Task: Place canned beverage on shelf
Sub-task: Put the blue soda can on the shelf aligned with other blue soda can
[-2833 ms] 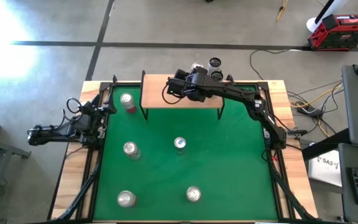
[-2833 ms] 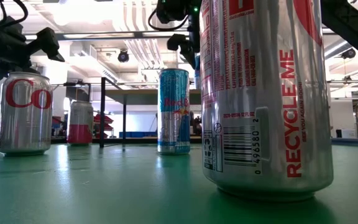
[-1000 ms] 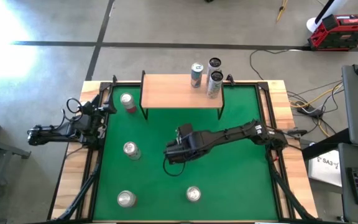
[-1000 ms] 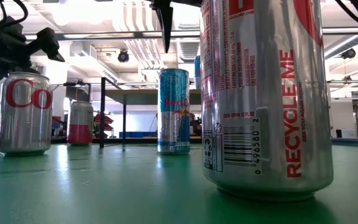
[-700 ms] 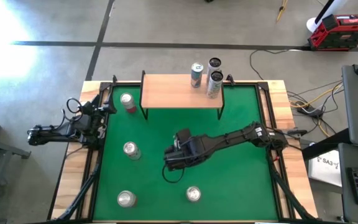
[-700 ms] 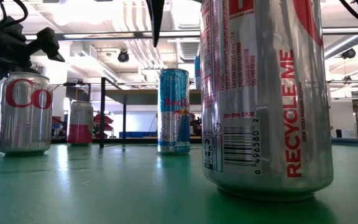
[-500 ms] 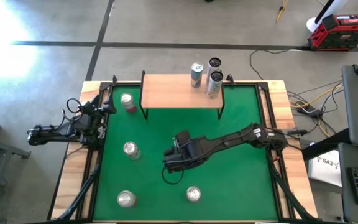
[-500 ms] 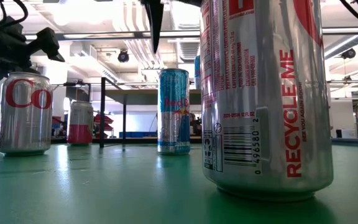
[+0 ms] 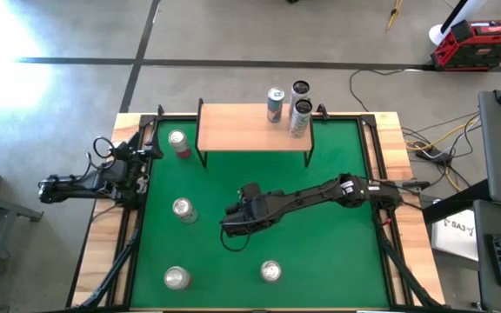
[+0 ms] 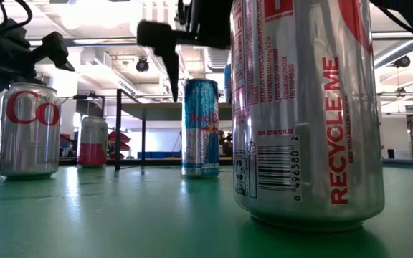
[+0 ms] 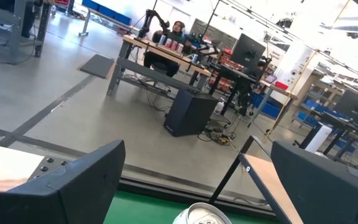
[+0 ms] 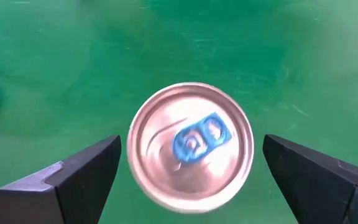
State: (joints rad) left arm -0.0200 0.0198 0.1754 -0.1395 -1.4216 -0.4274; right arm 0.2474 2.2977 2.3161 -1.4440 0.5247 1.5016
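A slim blue and silver can [image 10: 201, 127] stands upright on the green mat near the table's middle; its top with a blue tab [image 12: 191, 146] fills the right wrist view. My right gripper [image 9: 236, 219] hangs open above it, slanting down, with a finger off to either side of the can top and clear of it. In the high view the gripper hides the can. The shelf [image 9: 246, 129], wooden-topped on black legs, stands at the far edge with cans [image 9: 300, 115] on its right end. My left gripper [image 11: 197, 168] waits open at the table's left edge.
More cans stand on the mat: a pink one [image 9: 178, 142] left of the shelf, one at mid left [image 9: 182, 209], two near the front edge [image 9: 177, 277] [image 9: 270, 271]. A large can [image 10: 303, 107] blocks much of the low view.
My right gripper has come down over the blue can and moved far toward the table's near edge, from over the shelf. One of its dark fingers has dropped into the low view beside the can. It has opened wider.
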